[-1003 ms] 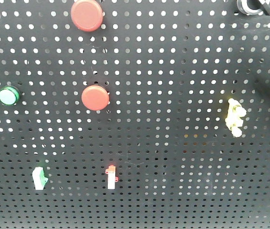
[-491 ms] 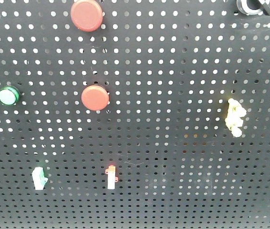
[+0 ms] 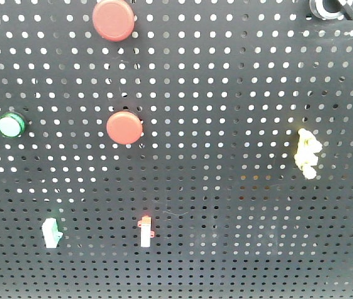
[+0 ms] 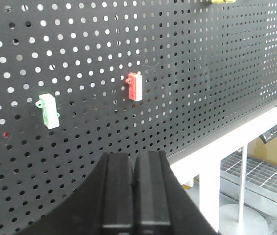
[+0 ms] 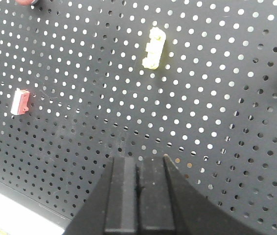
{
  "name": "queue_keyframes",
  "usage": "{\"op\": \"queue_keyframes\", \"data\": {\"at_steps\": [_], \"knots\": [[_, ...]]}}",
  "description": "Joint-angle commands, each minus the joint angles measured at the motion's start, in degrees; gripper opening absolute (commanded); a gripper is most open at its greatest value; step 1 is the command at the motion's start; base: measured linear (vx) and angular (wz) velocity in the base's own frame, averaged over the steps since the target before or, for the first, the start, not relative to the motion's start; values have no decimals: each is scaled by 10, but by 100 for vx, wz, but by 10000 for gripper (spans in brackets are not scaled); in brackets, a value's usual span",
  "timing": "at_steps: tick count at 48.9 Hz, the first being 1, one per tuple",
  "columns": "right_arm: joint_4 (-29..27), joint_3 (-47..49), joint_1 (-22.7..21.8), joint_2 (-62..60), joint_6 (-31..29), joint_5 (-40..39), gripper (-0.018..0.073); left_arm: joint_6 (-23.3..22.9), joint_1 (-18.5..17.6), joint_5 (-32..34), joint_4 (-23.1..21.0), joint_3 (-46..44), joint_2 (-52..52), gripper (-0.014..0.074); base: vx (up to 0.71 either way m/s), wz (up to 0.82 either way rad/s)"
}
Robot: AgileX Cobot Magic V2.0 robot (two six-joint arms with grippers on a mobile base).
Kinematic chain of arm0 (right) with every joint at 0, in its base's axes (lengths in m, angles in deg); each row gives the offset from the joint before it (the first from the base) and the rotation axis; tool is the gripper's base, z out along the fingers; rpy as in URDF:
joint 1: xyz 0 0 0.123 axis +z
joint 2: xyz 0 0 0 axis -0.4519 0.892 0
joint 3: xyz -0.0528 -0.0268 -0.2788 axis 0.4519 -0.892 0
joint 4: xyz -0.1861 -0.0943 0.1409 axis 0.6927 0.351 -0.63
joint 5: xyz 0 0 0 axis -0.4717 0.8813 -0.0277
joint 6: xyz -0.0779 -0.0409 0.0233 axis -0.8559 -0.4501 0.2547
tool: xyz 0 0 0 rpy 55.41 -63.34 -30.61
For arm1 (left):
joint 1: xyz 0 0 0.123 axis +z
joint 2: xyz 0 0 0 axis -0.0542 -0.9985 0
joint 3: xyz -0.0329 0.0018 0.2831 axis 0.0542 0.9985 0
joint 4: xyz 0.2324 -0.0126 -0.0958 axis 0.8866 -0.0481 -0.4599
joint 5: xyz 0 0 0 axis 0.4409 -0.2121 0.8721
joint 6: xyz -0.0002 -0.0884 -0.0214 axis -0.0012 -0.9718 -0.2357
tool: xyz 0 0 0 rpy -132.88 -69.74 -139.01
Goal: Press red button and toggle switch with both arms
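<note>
Up front, the black perforated metal pegboard (image 3: 239, 87) carries two round red push buttons (image 3: 125, 128), centre-left; the silver-ringed toggle switch (image 3: 327, 7) sits far upper right. Both black grippers, left (image 4: 134, 169) and right (image 5: 138, 171), have fingers pressed together, empty, apart from the board.

No readable text or labels anywhere

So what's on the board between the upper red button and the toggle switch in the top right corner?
Nothing is mounted there. In the front-facing view, only bare pegboard runs from the upper red button across to the toggle switch.
</note>
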Motion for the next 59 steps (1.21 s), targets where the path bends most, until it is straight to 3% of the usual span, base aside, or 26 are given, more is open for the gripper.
{"op": "queue_keyframes", "data": {"at_steps": [1, 12, 16, 18, 26, 31, 39, 46, 59], "knots": [[-3, 16, -2, 8, -4, -33, -3, -5, -1, 35, -12, -14, -7, 2, 0, 0], [-3, 16, -2, 8, -4, -33, -3, -5, 0, 35, -8, -7, -2, 2, 0, 0], [-3, 16, -2, 8, -4, -33, -3, -5, 19, 27, 59, 4, 8, 2, 0, 0], [-3, 16, -2, 8, -4, -33, -3, -14, 36, 18, 115, 13, 13, 2, 0, 0], [-3, 16, -2, 8, -4, -33, -3, -146, 120, 7, 226, 63, 51, 2, 0, 0], [-3, 16, -2, 8, -4, -33, -3, -264, 175, 11, 290, 103, 93, 2, 0, 0], [-3, 16, -2, 8, -4, -33, -3, -381, 205, 74, 335, 169, 101, 2, 0, 0], [-3, 16, -2, 8, -4, -33, -3, -397, 205, 84, 365, 173, 101, 2, 0, 0], [-3, 16, -2, 8, -4, -33, -3, -397, 204, 82, 363, 173, 101, 2, 0, 0]]}}
